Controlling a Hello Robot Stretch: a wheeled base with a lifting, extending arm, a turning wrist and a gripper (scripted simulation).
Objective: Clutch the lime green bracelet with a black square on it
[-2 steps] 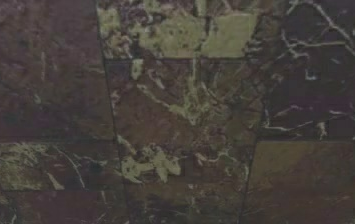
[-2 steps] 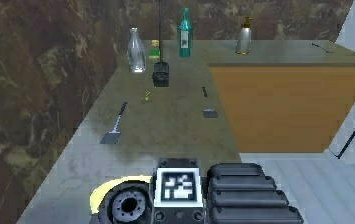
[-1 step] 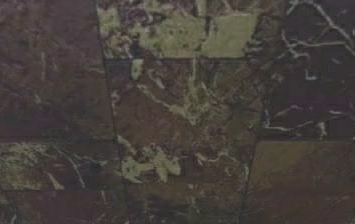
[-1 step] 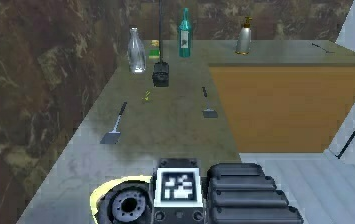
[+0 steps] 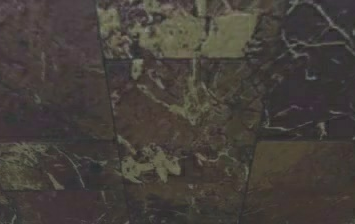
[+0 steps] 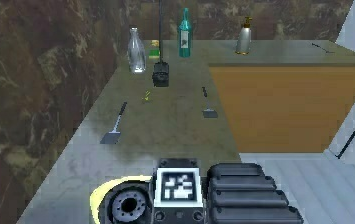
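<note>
One grey counter [image 6: 95,160] runs alongside a marble wall [image 6: 35,90]. At the bottom edge sits the gripper [image 6: 125,207]; whether its jaws are spread or pressed together cannot be told. Well beyond it, a tiny lime-green speck [image 6: 148,96], probably the bracelet, lies on the counter. It looks ungrasped, so the reach remains.

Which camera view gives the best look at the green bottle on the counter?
The arm side view. There the green bottle stands upright near the far end of the counter, seen whole, between a clear glass bottle and a grey bottle. The forward view faces dark veined stone tiles and adds nothing on it.
</note>
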